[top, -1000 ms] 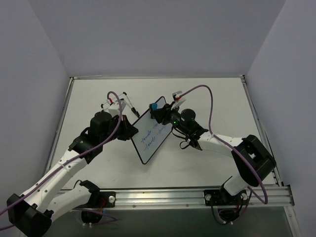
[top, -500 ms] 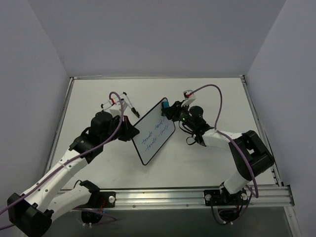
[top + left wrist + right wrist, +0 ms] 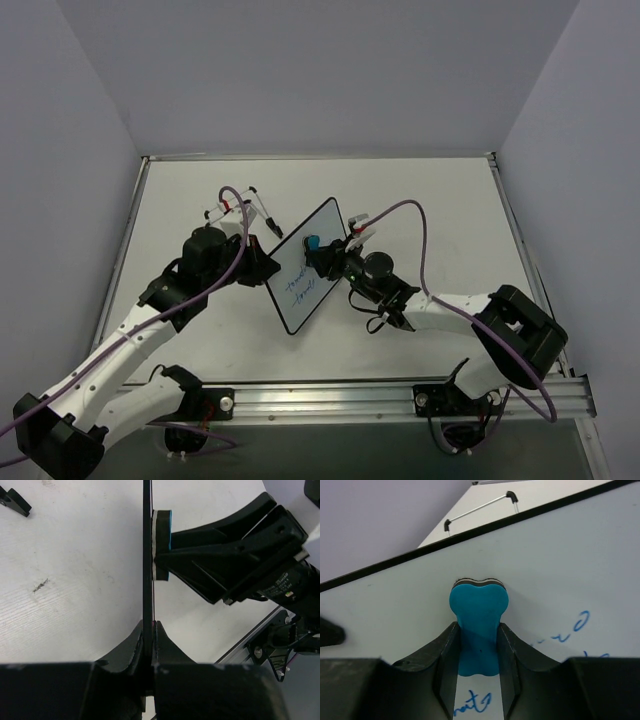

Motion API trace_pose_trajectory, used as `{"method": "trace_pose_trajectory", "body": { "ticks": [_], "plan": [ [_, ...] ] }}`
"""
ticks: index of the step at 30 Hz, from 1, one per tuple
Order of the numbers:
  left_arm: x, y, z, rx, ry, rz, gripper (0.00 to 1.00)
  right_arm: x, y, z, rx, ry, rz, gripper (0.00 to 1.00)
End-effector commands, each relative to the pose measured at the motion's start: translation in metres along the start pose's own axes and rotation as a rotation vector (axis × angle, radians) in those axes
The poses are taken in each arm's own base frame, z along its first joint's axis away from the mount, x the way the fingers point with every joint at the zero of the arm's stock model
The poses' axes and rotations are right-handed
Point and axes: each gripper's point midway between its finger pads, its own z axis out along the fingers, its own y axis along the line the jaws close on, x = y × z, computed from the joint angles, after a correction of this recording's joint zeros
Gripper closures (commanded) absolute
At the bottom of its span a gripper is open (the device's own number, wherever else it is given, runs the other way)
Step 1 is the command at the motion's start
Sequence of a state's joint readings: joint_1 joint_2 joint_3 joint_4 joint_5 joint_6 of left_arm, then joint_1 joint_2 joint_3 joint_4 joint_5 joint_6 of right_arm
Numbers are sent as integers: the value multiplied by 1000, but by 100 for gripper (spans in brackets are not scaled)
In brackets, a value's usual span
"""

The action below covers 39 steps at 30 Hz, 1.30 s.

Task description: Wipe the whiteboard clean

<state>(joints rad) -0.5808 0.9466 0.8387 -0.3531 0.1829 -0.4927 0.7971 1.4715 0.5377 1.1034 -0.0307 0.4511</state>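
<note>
The whiteboard (image 3: 305,268), white with a thin black frame and blue handwriting, is held tilted above the table. My left gripper (image 3: 262,268) is shut on its left edge; in the left wrist view the board (image 3: 147,555) stands edge-on between the jaws of my left gripper (image 3: 149,626). My right gripper (image 3: 322,252) is shut on the blue eraser (image 3: 313,242) and presses it against the board's face. In the right wrist view the eraser (image 3: 478,625) sits between the jaws of my right gripper (image 3: 478,630), flat on the whiteboard (image 3: 560,580), with blue writing (image 3: 565,630) below and to the right.
Two small black feet with a wire stand (image 3: 240,205) lie on the table behind the left arm. A black foot (image 3: 14,501) shows at the top left of the left wrist view. The aluminium rail (image 3: 400,395) runs along the near edge.
My right gripper has moved the eraser from the board's upper right corner down and left onto the middle of its face. Part of the upper writing is gone. The left arm holds still.
</note>
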Motion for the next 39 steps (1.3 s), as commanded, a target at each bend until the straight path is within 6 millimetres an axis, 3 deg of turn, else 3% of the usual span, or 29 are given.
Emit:
{"method": "trace_pose_trajectory", "body": {
  "ticks": [1, 3, 5, 7, 11, 14, 17, 21, 24, 28, 35, 39],
  "plan": [
    [9, -38, -7, 171, 73, 21, 98, -2, 51, -6, -146, -31, 6, 100],
    [9, -38, -6, 174, 75, 15, 98, -3, 59, -8, -169, -41, 4, 100],
    [9, -40, -6, 181, 78, 11, 98, -2, 50, -7, -126, -43, 5, 100],
    [8, -41, -5, 184, 79, 5, 98, 1, 33, -5, -77, -34, -1, 100],
    [8, -41, -4, 181, 85, 5, 98, -5, -24, -5, 38, -46, 59, 100],
    [7, -43, -4, 187, 86, 6, 98, -2, -56, -7, 110, -40, 80, 100],
    [7, -43, -2, 185, 89, 5, 98, 11, -81, -6, 157, 3, 98, 100],
    [8, -42, 0, 182, 95, 0, 98, 12, -108, -4, 186, 12, 136, 100],
    [9, -41, 0, 179, 94, -3, 98, 16, -107, 3, 159, 39, 133, 100],
    [11, -40, 2, 179, 100, -2, 98, 17, -90, 10, 68, 53, 124, 100],
    [9, -40, 6, 178, 97, -9, 98, 20, -23, 7, -71, 54, 46, 100],
    [8, -38, 7, 170, 91, -14, 98, 20, 1, 1, -110, 40, 31, 100]
  ]
}}
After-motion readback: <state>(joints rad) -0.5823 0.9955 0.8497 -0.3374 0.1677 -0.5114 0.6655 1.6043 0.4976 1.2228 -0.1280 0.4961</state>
